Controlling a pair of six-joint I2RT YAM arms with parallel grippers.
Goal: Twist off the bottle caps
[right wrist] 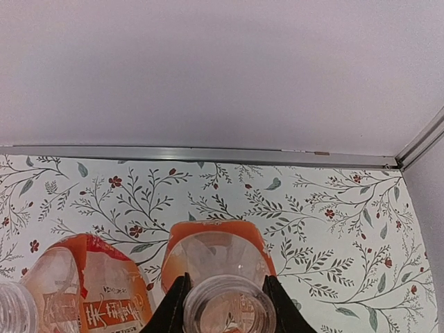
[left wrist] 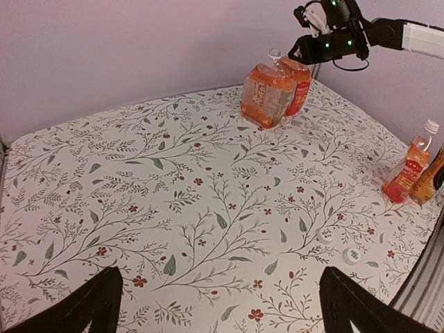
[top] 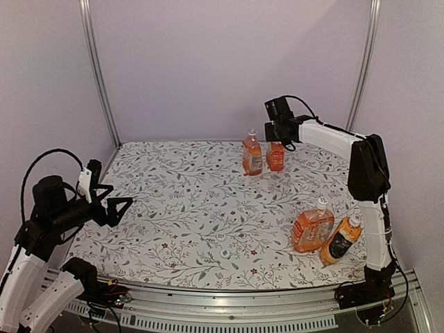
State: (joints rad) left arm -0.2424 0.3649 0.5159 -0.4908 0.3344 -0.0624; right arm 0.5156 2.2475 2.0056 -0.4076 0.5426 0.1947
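Observation:
Two clear bottles of orange liquid stand at the back of the table. My right gripper (right wrist: 225,279) reaches down from above and is shut on the round bottle cap (right wrist: 229,309) atop the right one (top: 275,157). Whether that cap is still screwed on cannot be told. The left back bottle (top: 252,156) wears a white cap (top: 252,131). Two more capped bottles lean at the front right: an orange one (top: 312,229) and a dark-labelled one (top: 340,243). My left gripper (top: 121,195) hovers open and empty over the table's left side, far from every bottle.
Two small white loose caps (left wrist: 326,234) (left wrist: 352,256) lie on the floral table cover near the front middle. A metal rail (right wrist: 208,154) runs along the back edge below the wall. Upright frame posts stand at both back corners.

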